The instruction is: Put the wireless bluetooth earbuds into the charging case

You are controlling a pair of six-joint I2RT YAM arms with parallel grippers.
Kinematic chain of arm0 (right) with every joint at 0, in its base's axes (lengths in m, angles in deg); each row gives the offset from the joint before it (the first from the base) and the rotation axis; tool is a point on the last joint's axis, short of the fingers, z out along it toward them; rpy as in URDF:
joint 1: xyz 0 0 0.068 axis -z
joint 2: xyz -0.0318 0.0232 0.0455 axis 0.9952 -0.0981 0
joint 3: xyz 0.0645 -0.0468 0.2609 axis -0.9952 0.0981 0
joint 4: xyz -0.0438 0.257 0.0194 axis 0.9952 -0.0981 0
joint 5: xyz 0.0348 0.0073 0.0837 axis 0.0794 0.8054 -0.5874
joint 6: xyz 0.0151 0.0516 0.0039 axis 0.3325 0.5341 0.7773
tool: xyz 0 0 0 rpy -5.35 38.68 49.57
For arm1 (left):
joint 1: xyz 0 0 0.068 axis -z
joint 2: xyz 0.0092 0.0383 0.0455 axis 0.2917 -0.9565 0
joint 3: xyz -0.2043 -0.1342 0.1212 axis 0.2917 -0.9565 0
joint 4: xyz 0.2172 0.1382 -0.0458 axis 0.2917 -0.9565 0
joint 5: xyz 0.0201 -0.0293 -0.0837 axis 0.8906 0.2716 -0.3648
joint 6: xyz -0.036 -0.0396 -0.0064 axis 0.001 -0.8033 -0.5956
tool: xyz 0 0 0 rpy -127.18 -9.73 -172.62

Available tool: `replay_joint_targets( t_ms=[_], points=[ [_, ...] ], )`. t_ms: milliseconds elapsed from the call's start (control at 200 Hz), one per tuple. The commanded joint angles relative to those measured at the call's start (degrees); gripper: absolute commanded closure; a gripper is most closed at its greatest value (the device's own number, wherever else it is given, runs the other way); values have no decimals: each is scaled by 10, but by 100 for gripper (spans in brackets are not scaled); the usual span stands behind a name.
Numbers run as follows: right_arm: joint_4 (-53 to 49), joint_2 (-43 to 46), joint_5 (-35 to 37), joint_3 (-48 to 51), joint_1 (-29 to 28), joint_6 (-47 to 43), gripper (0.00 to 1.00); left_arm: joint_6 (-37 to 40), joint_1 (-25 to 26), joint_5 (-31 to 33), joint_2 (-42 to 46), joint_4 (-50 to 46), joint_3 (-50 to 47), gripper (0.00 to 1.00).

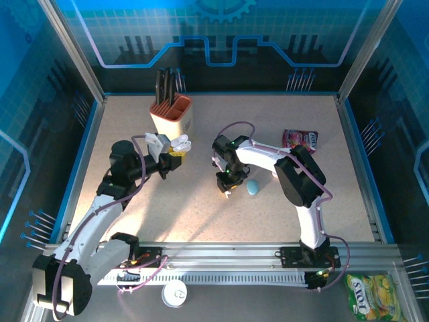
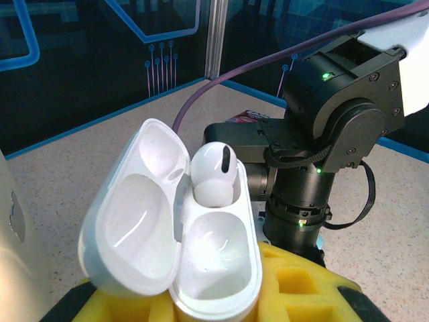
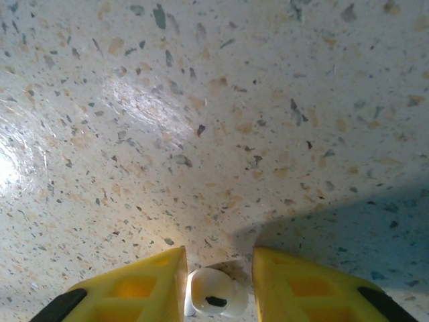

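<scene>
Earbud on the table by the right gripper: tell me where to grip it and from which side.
Probably best to pinch the earbud across its rounded head, coming straight down from above: it lies flat on the table, and the right gripper has a finger on either side of it.

From above, the surface (image 1: 281,201) is brightly and warmly lit. The strongest wash of light falls on the near side of the charging case (image 1: 181,142), and soft-edged shadows trail across the surface. The walls (image 1: 221,40) beyond the case are dim and blue.

In the left wrist view the case (image 2: 174,221) is sharp, and its glossy lid (image 2: 134,221) carries pale reflections. The backdrop behind it is dark and slightly soft.

In the right wrist view a broad glare whitens the speckled surface (image 3: 268,100) and a bluish shadow crosses it. The closest foreground is out of focus.
</scene>
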Motion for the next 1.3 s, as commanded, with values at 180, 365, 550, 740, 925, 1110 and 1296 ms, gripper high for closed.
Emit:
replay_joint_targets(
  t_ms=[180, 365, 550, 740, 925, 1110, 1296],
  points=[
    [-36, 11, -28, 20, -21, 16, 66, 7, -4, -14, -1, 14, 2, 84],
    [-34, 18, -29, 28, -21, 19, 66, 8, -4, -14, -1, 14, 2, 84],
    [-34, 19, -30, 30, -21, 21, 68, 8, -4, -14, -1, 13, 1, 84],
    [-33, 20, -25, 33, -21, 21, 76, 8, -4, -14, -2, 14, 2, 84],
    [-28, 37, -1, 32, -20, 30, 79, 9, -4, -15, -2, 13, 2, 84],
    [5, 94, 37, 47, -8, 48, 79, 8, -4, -13, -7, 7, 6, 84],
    [64, 180, 83, 62, 4, 46, 79, 7, 2, -13, -15, 4, 12, 84]
  ],
)
